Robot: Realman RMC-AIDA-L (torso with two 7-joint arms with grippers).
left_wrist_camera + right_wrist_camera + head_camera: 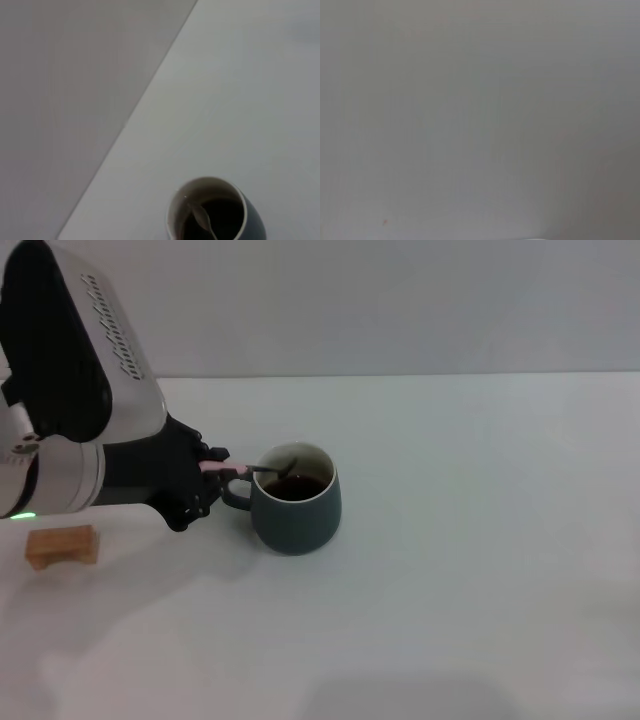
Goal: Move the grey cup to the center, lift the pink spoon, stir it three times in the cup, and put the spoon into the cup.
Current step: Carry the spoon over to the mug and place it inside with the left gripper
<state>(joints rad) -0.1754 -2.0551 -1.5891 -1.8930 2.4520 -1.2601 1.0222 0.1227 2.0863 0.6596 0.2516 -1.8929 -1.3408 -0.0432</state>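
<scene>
Our left pincer (213, 472) grips the pink spoon (240, 469) by its handle, its metal bowl held just above dark liquid. The grey cup (296, 498) stands mid-surface, rounded, cream inside, handle toward the pincer. The white surface (470, 570) meets a pale wall; a wooden block (62, 545) lies nearby.

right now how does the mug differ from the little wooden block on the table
The mug is dark blue-grey and rounded with a loop handle; the wooden block is light tan and boxy. The mug is taller and bulkier; the block is low and flat. The mug holds dark liquid and the spoon, whose pink handle the left gripper grips; the block holds nothing and sits apart, untouched. Both rest on the white table.
</scene>
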